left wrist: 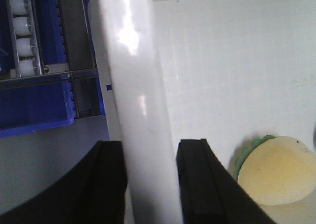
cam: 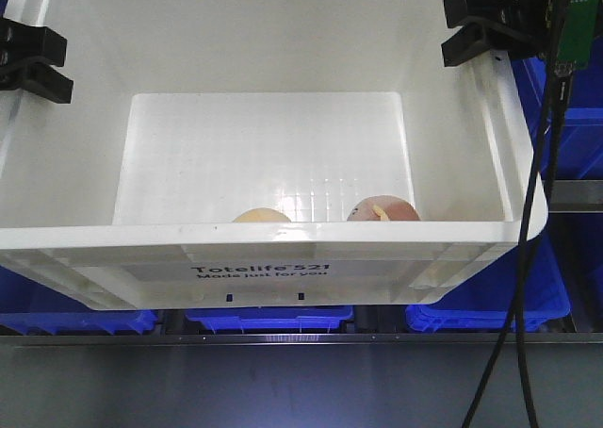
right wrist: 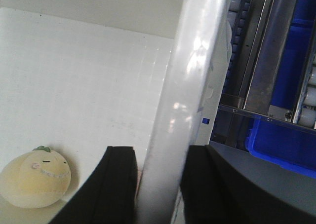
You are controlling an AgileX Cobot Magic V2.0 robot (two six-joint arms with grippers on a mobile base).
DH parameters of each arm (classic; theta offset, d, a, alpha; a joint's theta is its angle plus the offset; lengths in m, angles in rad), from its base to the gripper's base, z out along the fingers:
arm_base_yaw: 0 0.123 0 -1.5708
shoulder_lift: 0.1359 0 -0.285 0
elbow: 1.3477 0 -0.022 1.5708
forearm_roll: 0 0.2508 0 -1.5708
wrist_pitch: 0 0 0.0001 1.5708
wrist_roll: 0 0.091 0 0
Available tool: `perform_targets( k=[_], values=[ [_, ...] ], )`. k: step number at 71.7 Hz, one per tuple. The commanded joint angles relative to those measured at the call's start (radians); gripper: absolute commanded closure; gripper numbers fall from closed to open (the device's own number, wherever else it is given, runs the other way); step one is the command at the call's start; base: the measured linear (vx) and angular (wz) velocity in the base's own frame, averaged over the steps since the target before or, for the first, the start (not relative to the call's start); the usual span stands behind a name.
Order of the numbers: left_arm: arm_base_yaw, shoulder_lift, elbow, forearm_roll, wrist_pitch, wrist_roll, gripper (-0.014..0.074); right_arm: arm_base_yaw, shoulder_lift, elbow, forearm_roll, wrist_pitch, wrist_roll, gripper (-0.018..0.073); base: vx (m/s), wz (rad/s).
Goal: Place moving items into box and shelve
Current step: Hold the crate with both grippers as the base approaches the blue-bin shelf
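Both lumps, cream-tan (cam: 261,216) and reddish-brown (cam: 384,209), lie inside the white crate (cam: 283,258) against its printed wall. The left gripper (left wrist: 150,184) and right gripper (right wrist: 158,184) each clamp a crate side rim.

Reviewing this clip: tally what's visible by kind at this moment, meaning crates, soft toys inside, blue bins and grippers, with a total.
White crate: 1
Soft toys in the crate: 2, one cream, one reddish-brown
Blue bins under and behind the crate: at least 3, partly hidden
Grippers clamped on the crate's side walls: 2, left gripper, right gripper
Total: 8
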Motion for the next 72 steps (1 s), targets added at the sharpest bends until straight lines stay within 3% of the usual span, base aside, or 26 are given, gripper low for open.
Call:
perform_targets(
  k=[1,72],
  values=[
    [-0.019,-0.04,-0.044,-0.201,-0.119,0.013,0.0623,0.015,-0.042,-0.043,0.163,-0.106,-0.019,0.0571,0.06,0.03],
    [-0.019,-0.04,-0.044,-0.201,-0.119,0.013,0.0623,0.015,-0.042,-0.043,0.163,-0.106,-0.019,0.0571,0.05,-0.01]
  ],
)
